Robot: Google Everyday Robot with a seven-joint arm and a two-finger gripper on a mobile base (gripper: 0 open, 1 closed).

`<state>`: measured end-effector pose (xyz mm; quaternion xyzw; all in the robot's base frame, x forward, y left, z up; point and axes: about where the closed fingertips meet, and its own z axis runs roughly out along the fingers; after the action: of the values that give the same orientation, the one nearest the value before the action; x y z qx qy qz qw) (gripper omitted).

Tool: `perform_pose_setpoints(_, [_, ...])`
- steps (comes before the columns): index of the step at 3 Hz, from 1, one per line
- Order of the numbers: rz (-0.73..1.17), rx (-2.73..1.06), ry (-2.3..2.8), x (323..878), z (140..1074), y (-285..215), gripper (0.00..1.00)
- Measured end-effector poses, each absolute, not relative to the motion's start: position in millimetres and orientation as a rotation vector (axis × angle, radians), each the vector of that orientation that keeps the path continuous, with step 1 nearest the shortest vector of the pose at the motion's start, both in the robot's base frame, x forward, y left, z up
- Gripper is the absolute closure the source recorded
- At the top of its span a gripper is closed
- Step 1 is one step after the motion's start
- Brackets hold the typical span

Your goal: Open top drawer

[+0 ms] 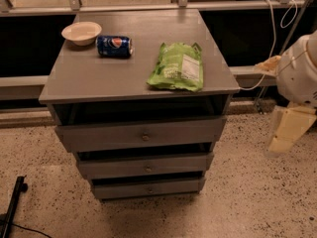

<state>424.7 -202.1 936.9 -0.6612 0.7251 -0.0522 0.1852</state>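
Observation:
The top drawer (99, 137) is the widest grey front of a small grey cabinet, with a small round knob (145, 137) at its centre. A dark gap shows between it and the cabinet top (99, 73). Two narrower drawer fronts (114, 166) sit below it. My arm (298, 68) is at the right edge of the camera view, white and rounded. Its pale lower end, the gripper (286, 129), hangs to the right of the cabinet at about drawer height. It is well apart from the knob and holds nothing that I can see.
On the cabinet top lie a cream bowl (81, 32), a blue Pepsi can (114, 46) on its side and a green chip bag (177, 66). A railing and cables run behind. A black stand foot (14, 202) is on the speckled floor at lower left.

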Motion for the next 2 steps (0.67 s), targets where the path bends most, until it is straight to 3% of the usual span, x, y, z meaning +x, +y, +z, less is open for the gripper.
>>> perform_pose_setpoints(2, [-0.125, -1.969, 1.995, 433, 893, -182, 0.0])
